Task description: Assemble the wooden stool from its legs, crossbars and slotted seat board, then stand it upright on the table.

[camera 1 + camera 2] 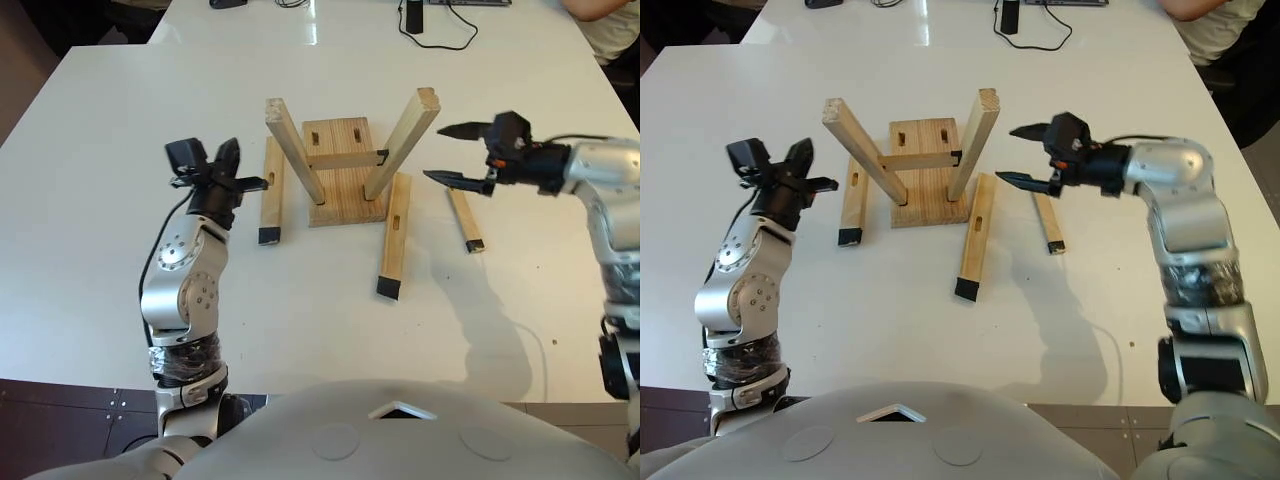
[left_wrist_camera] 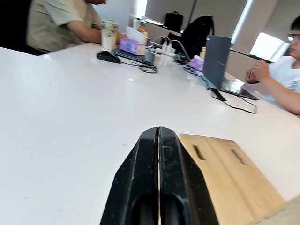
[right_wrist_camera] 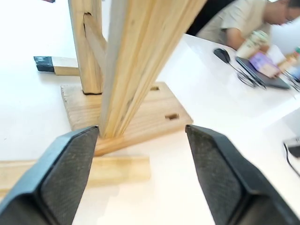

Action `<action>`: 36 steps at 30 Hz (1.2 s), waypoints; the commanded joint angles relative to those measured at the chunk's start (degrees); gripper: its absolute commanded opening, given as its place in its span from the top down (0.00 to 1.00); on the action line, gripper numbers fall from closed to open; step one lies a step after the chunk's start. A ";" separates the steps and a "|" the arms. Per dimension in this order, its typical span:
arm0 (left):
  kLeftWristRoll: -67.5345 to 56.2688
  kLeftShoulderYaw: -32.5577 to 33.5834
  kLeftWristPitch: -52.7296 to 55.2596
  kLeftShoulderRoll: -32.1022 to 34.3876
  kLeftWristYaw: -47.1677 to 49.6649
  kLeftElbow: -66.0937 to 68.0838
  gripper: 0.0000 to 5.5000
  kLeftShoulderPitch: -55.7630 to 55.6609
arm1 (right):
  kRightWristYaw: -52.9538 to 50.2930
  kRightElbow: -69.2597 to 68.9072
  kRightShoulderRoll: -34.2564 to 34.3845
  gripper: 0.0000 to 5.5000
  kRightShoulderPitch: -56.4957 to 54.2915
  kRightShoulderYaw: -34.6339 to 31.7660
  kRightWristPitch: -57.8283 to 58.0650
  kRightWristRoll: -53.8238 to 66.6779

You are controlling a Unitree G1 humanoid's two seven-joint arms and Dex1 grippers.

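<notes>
The slotted seat board (image 1: 345, 133) lies flat mid-table. Two legs stand in it, splayed outward: the left leg (image 1: 293, 150) and the right leg (image 1: 403, 142), joined by a crossbar (image 1: 345, 158). A loose leg (image 1: 271, 192) lies left of the board and another loose leg (image 1: 393, 235) right of it. A short crossbar (image 1: 466, 220) lies farther right. My left gripper (image 1: 238, 170) is shut on nothing, just left of the left loose leg. My right gripper (image 1: 452, 154) hangs open just right of the right standing leg (image 3: 140, 61), which stands ahead of its fingers (image 3: 61, 173).
A black mouse (image 2: 108, 56), cables (image 1: 440, 35) and a laptop (image 2: 216, 61) lie along the table's far side, where people sit. The white table (image 1: 120, 250) has bare room in front of the parts and at the left.
</notes>
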 commanded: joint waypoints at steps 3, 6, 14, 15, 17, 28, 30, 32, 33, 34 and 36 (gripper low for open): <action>8.14 -10.21 -2.81 -1.23 1.90 -10.02 1.00 5.04 | -43.55 -13.29 25.67 0.49 6.93 -3.17 12.91 -13.58; 8.96 -12.83 -3.28 -2.96 2.71 -11.03 1.00 4.48 | -58.42 -15.78 41.72 0.57 8.31 1.71 15.05 -16.47; 10.36 -18.80 -3.02 -5.14 2.39 -12.82 1.00 2.36 | -60.55 -19.17 48.55 0.81 7.40 15.49 16.80 -18.37; 10.55 -19.80 -3.12 -5.29 1.88 -12.16 1.00 1.94 | -60.24 -19.18 47.96 0.84 7.27 16.02 17.28 -18.03; 11.51 -21.00 -3.90 -5.60 1.53 -10.64 1.00 1.59 | -59.46 -18.63 46.57 0.89 7.16 16.66 17.89 -17.90; 20.49 -7.44 -5.12 -3.45 9.10 -13.54 1.00 2.80 | -67.40 -25.44 41.51 0.99 5.38 0.74 20.28 -25.32; 18.20 -10.50 -3.23 -4.02 6.41 -13.54 1.00 0.90 | -66.29 -27.11 44.53 0.99 5.00 5.71 23.33 -24.17; 13.97 -17.15 -0.28 -5.97 2.30 -12.91 1.00 -0.94 | -62.10 -24.82 47.35 0.99 3.24 15.20 25.06 -21.31; 11.84 -21.22 1.16 -6.28 -0.70 -12.60 1.00 -1.61 | -59.72 -23.16 48.02 0.99 2.50 20.05 25.63 -20.37; 12.66 -25.99 0.48 -5.25 -3.39 -12.00 1.00 -2.47 | -58.04 -21.48 48.32 0.99 1.97 24.32 25.95 -20.01; 12.67 -29.37 -0.17 -5.06 -5.04 -11.15 1.00 -1.51 | -55.40 -19.10 46.45 0.99 2.16 29.56 25.75 -19.95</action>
